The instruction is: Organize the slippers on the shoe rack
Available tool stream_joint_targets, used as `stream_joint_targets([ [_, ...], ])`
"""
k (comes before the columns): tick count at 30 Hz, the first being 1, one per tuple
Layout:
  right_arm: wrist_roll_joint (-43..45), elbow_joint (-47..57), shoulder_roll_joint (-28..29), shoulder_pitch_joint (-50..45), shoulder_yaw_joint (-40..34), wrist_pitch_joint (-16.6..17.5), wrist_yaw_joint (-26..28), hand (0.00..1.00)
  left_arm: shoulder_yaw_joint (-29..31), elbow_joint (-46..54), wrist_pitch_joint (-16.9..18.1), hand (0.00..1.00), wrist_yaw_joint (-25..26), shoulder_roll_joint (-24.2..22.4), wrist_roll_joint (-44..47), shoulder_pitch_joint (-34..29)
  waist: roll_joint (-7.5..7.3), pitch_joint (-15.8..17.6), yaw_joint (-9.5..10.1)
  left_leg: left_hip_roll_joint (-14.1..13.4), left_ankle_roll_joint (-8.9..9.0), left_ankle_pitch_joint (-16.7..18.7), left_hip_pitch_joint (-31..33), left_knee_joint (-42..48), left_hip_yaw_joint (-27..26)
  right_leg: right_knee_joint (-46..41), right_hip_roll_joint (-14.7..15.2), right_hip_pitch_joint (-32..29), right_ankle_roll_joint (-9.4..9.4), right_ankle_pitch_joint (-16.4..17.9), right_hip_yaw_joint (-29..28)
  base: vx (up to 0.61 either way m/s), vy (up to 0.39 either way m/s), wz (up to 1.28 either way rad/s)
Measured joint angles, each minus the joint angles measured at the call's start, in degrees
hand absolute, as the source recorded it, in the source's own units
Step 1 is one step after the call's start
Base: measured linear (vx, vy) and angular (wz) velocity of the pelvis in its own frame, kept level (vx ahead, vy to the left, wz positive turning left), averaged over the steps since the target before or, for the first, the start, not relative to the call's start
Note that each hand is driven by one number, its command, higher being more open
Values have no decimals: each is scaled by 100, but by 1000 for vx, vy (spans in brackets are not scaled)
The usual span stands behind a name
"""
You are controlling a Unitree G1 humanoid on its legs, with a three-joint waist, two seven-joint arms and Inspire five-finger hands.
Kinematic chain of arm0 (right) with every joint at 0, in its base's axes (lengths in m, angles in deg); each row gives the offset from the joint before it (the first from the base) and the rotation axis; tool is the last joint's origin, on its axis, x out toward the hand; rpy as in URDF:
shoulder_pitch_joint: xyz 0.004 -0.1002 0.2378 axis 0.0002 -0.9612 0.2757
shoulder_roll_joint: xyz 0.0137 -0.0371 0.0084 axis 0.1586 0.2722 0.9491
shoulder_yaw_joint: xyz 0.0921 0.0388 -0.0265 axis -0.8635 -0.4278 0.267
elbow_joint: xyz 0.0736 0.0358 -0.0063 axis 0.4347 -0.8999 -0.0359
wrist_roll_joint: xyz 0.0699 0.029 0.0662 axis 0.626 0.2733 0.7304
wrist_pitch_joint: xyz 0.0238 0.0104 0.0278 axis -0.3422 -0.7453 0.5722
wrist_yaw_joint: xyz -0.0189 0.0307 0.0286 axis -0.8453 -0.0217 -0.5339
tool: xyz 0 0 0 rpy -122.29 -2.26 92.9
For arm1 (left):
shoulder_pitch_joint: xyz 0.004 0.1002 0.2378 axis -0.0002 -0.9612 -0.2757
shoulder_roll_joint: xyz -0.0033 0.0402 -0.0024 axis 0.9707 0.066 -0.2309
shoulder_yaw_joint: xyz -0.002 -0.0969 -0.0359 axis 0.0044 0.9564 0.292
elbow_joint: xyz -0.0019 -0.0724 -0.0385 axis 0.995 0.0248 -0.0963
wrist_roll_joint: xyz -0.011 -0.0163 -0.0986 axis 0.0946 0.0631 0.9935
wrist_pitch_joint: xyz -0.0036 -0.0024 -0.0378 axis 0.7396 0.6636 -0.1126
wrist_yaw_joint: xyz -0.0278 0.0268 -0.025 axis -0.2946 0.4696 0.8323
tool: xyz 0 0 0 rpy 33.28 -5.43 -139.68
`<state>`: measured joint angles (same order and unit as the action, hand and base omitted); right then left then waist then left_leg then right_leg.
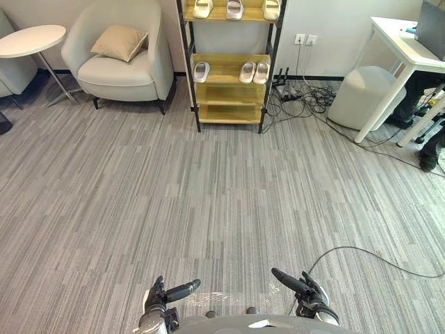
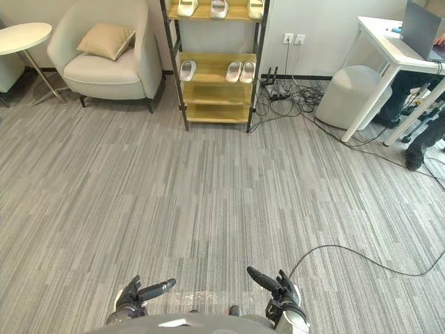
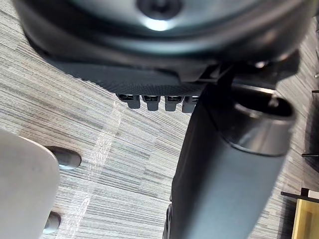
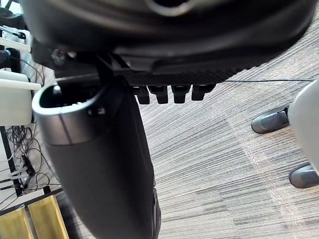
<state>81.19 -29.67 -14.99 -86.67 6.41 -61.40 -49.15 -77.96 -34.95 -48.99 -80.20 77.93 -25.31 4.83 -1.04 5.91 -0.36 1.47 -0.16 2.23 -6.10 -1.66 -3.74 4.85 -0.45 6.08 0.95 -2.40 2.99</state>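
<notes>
My left hand and right hand are loose, empty. Next I should walk to the far rack with slippers.

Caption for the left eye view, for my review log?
Left hand and right hand open, empty, low; slippers sit on the shoe rack across the floor, beside an armchair.

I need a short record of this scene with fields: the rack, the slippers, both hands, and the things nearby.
shoe rack: wooden shelves in a dark frame, against the far wall
upper shelf: three pale slippers in a row
middle shelf: one slipper at left, a pair at right
left hand: low, far from the rack, open, holding nothing
right hand: low, open, holding nothing
beside rack: armchair with cushion to its left, cables to its right
</notes>
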Motion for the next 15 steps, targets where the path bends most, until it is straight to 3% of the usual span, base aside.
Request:
stream_joint_targets([
  [15, -157, -366, -33, 2, -215, -96, 29, 100, 207, -292, -15, 100, -173, -97, -425, 170, 22, -30, -8, 11, -11, -40, -78, -85, 7, 0, 3, 15, 1, 1, 1, -2, 0, 0],
])
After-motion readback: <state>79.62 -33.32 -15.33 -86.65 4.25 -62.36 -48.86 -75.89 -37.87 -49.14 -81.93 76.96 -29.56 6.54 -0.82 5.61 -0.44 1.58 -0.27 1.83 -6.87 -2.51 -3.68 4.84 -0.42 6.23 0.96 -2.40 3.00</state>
